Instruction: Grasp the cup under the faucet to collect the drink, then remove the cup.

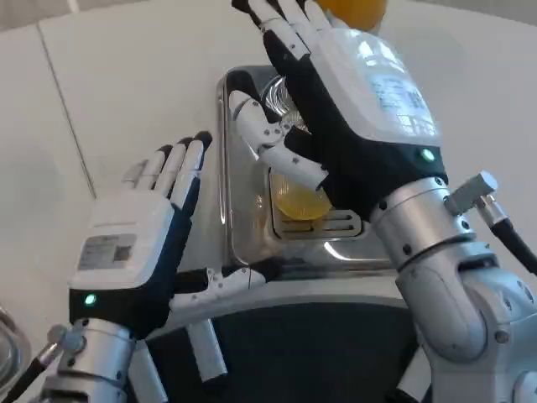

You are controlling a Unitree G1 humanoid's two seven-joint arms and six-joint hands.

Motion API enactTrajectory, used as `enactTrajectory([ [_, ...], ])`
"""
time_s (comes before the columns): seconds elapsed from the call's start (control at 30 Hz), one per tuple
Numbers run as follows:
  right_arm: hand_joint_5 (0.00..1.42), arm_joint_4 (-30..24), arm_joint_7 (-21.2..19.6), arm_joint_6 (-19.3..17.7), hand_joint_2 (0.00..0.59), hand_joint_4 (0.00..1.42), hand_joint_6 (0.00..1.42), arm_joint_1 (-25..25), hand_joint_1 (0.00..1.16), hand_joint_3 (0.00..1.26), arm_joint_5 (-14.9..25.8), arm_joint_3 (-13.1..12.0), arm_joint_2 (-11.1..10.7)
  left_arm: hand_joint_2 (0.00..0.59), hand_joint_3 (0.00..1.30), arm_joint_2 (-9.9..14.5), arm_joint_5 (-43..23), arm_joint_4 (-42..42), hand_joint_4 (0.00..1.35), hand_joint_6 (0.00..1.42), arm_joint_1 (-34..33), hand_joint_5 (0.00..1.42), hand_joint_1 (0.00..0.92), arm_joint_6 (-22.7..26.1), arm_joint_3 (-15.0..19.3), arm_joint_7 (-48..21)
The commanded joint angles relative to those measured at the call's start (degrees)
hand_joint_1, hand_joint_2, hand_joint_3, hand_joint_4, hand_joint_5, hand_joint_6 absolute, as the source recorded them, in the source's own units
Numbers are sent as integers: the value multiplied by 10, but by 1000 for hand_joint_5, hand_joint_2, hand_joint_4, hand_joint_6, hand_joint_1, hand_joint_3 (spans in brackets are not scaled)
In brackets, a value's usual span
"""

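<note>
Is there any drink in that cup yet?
Yes. The cup on the metal tray shows yellow liquid in its lower part; how full, the right robot hand hides.

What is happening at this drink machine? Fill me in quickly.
The robot is working at a metal drip tray on the white table. A clear cup with yellow drink in its bottom stands on the tray. The right hand reaches over the cup from above, its fingers spread open well above the table, not gripping the cup. The left hand waits open beside the tray, thumb stretched along its front edge. An orange part shows above the right hand.
</note>
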Motion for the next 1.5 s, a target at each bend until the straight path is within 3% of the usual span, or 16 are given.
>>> enactTrajectory([
  [0.03,0,-8,12,9,562,0,0,12,0,85,6,-5,10,55,0,-5,1,6,0,103,-3,40,106,8,-12,2],
  [0.23,0,-20,-1,19,564,0,0,28,0,85,20,-27,24,56,0,-5,6,0,0,107,-1,41,106,13,-21,1],
  [0.47,0,-42,-130,5,586,0,0,118,0,4,17,-24,71,56,0,0,8,-8,0,109,5,42,107,18,-25,0],
  [0.6,0,-43,-184,-13,586,0,0,148,0,0,22,-16,91,56,0,1,9,-11,0,110,9,42,107,18,-27,0],
  [0.83,0,-53,-256,-26,586,0,0,182,0,0,21,-4,101,57,0,-3,3,-12,0,110,14,44,103,8,-26,18],
  [0.97,0,-87,-256,-36,562,0,0,210,81,0,36,-9,86,64,0,-3,-4,-6,0,145,19,92,93,-20,-23,65],
  [1.27,0,-189,-200,-81,544,0,0,304,105,0,48,-33,32,50,0,0,-21,18,0,151,-14,99,79,-22,-37,30],
  [1.4,0,-225,-184,-119,539,0,0,385,107,0,65,-54,-2,43,0,3,-29,28,0,148,-25,102,58,-26,-46,11],
  [1.5,0,-244,-207,-182,534,0,0,472,112,0,56,-70,-42,29,0,6,-36,40,0,135,-40,83,23,-27,-53,-5],
])
